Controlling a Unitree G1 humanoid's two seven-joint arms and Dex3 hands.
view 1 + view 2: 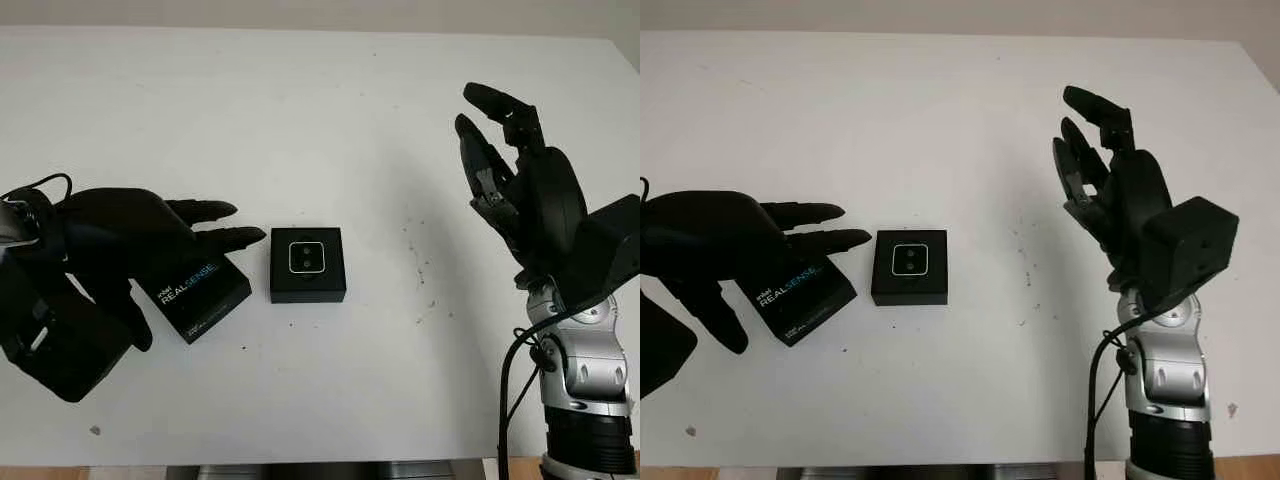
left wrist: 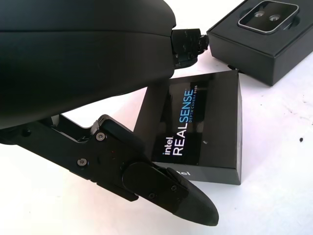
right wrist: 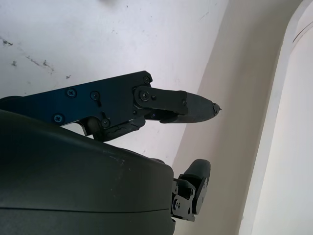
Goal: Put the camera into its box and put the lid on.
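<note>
Camera point(image 1: 307, 257) is seated in the open black box point(image 1: 308, 288) at table point(image 1: 300, 110) centre. Lid point(image 1: 197, 294), marked REALSENSE, lies just beside the box, under the open left hand point(image 1: 130, 235). Right hand point(image 1: 515, 170) is raised well apart, open, holding nothing.

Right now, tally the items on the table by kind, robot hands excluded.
Camera box base, open, with the camera seated in it: 1
Camera: 1
Lid printed REALSENSE, beside the base and partly under the left robot hand: 1
Total: 3
</note>
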